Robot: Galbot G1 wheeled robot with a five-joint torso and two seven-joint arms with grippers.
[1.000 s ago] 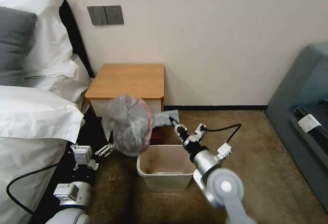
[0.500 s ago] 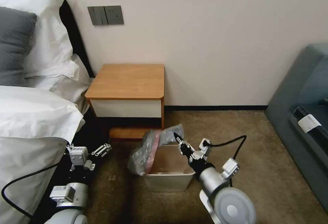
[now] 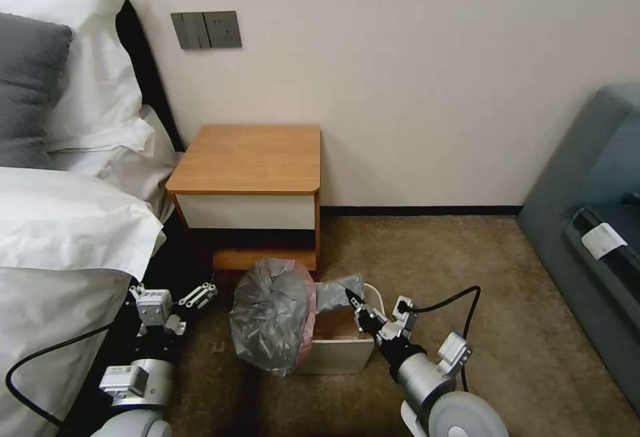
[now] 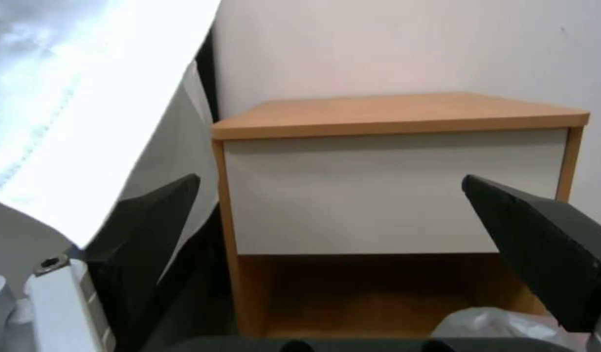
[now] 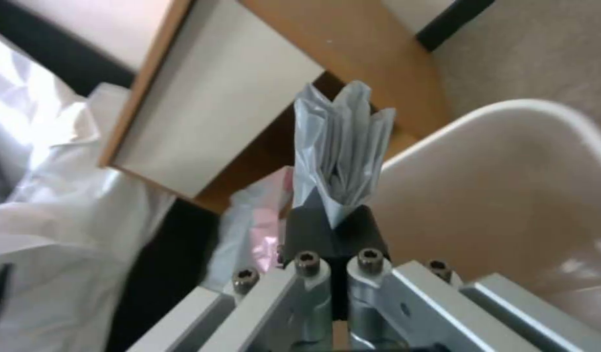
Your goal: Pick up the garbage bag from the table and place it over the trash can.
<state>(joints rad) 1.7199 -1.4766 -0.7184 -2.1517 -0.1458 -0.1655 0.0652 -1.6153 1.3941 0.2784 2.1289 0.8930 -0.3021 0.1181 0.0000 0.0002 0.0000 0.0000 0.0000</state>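
Observation:
The grey, crinkly garbage bag [image 3: 273, 320] with its pinkish-red rim billows over the left side of the beige trash can [image 3: 343, 350] on the carpet. My right gripper [image 3: 351, 299] is shut on a bunched corner of the bag [image 5: 343, 156] above the can's opening [image 5: 502, 195]. The wooden table [image 3: 257, 157] stands behind the can, its top bare. My left gripper [image 3: 200, 293] is open, low at the left beside the bed, facing the table's white drawer front [image 4: 391, 190]. A bit of the bag [image 4: 496, 322] lies near it.
A bed with white sheets [image 3: 60, 223] fills the left side. A grey sofa [image 3: 593, 223] stands at the right. Brown carpet [image 3: 433, 250] lies open between the can and the sofa. Wall switches [image 3: 205, 29] sit above the table.
My right gripper has come down and nearer with the bag's corner. The bag has dropped from in front of the table to the can's left rim and puffed out again.

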